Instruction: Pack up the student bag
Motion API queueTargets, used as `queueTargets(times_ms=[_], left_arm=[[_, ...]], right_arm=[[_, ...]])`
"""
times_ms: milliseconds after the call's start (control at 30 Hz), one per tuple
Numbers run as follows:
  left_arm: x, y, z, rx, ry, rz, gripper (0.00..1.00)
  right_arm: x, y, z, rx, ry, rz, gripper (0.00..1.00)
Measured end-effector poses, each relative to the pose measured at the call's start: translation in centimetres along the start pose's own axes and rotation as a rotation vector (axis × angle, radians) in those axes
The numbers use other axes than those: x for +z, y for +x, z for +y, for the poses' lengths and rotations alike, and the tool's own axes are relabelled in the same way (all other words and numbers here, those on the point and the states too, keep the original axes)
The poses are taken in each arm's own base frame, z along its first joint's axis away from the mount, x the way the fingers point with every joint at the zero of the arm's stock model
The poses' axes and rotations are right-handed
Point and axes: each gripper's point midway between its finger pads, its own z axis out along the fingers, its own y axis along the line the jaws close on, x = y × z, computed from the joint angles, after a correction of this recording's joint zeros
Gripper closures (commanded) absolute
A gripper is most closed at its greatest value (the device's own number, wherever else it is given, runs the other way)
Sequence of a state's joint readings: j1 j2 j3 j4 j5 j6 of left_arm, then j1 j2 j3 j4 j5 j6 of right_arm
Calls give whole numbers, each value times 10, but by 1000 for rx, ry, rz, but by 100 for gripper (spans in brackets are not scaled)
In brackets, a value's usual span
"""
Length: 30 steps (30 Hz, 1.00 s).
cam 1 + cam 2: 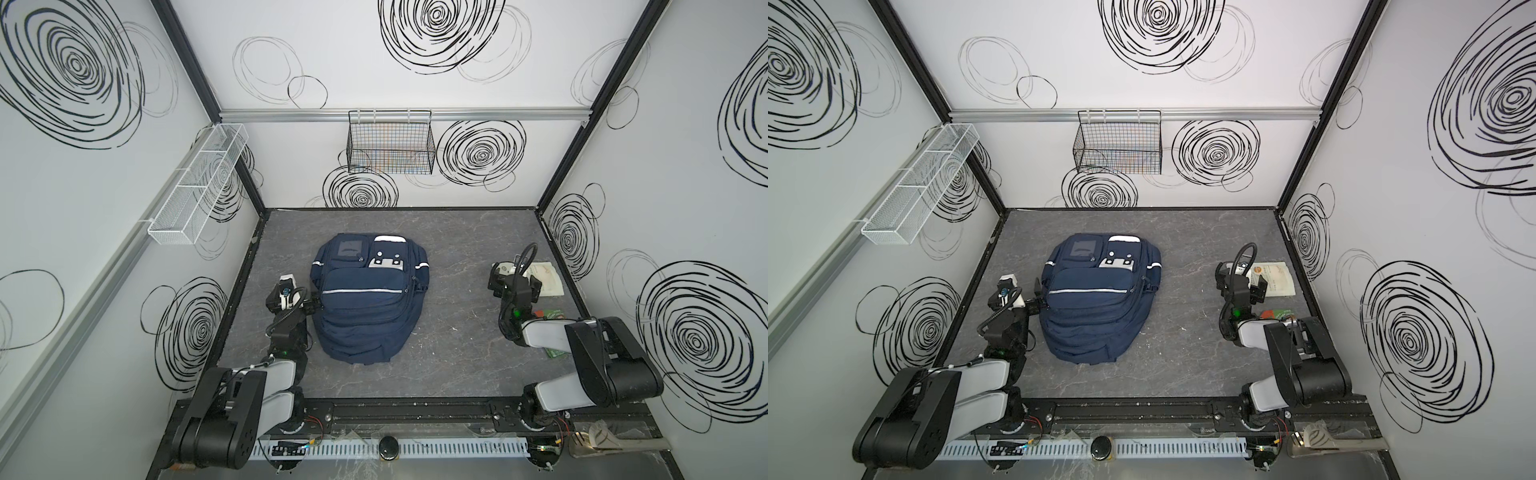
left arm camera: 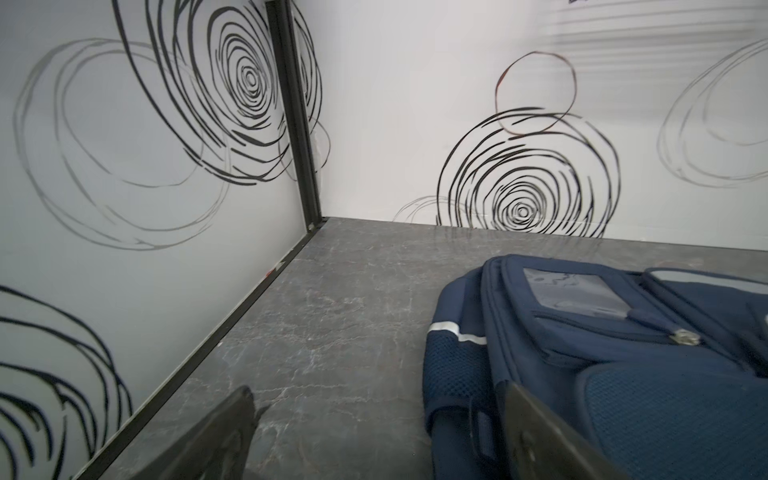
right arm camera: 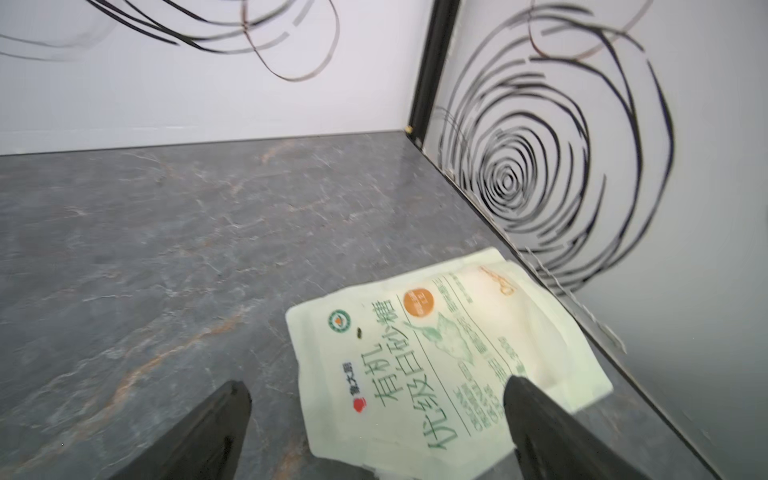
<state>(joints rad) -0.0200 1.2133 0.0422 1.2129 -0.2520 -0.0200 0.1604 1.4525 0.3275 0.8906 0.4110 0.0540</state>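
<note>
Navy student bag lies flat, pockets up, near the middle of the grey marbled table. Just beside its left side, the left gripper – jaws wide, empty. By the right edge, the right gripper – also wide – hovers over a white sugar pouch.

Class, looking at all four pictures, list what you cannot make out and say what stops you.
- Bag contents: every view; its fabric hides the inside.
- Green packet: top views; mostly under the right arm, so unidentifiable.
- Pouch corner: right wrist view; behind a right gripper finger.
- Left gripper touching the bag: left wrist view; a finger overlaps it, contact unclear.
</note>
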Motion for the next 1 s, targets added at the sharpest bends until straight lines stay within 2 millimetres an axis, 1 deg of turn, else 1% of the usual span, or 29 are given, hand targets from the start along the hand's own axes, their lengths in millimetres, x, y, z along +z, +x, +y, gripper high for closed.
queueTargets(times_ms=[100, 167, 200, 233, 267, 300, 333, 367, 400, 467, 500, 533, 600, 667, 833, 1000], left_arm=[[4, 1, -4, -26, 57, -10, 2], [8, 9, -10, -38, 113, -6, 7], [10, 17, -14, -39, 145, 13, 10], [10, 27, -18, -42, 176, 42, 10], [10, 37, -22, -47, 205, 74, 8], [10, 37, -24, -53, 218, 77, 4], [10, 33, -24, -56, 221, 64, 2], [11, 27, -24, -61, 220, 43, 4], [13, 23, -25, -62, 221, 27, 4], [17, 19, -28, -62, 212, 18, 4], [21, 17, -30, -57, 201, 18, 4], [24, 15, -33, -50, 185, 20, 4], [31, 10, -41, -35, 164, 13, 4], [33, 8, -43, -29, 150, 10, 4], [32, 12, -39, -9, 108, 23, 4], [31, 12, -41, 11, 96, 24, 4]], right_arm=[[-7, 5, -1, -18, -42, -21, 0], [-10, 8, -10, 10, -54, -40, 0], [-13, 11, -21, 48, -57, -60, 0], [-15, 15, -35, 86, -43, -74, 0], [-18, 22, -49, 115, -33, -79, 0], [-18, 31, -59, 127, -22, -67, 0], [-16, 36, -59, 127, -35, -49, 0], [-11, 36, -51, 123, -67, -32, 0], [-6, 31, -42, 118, -94, -26, 0], [-1, 7, -28, 120, -142, -90, 0], [-2, -1, -23, 119, -163, -118, 0], [-2, -4, -21, 117, -173, -126, 0], [-1, -1, -20, 117, -175, -105, 0], [-1, -1, -19, 117, -177, -104, 0], [0, 3, -19, 113, -177, -83, 0], [0, 5, -19, 111, -177, -75, 0]])
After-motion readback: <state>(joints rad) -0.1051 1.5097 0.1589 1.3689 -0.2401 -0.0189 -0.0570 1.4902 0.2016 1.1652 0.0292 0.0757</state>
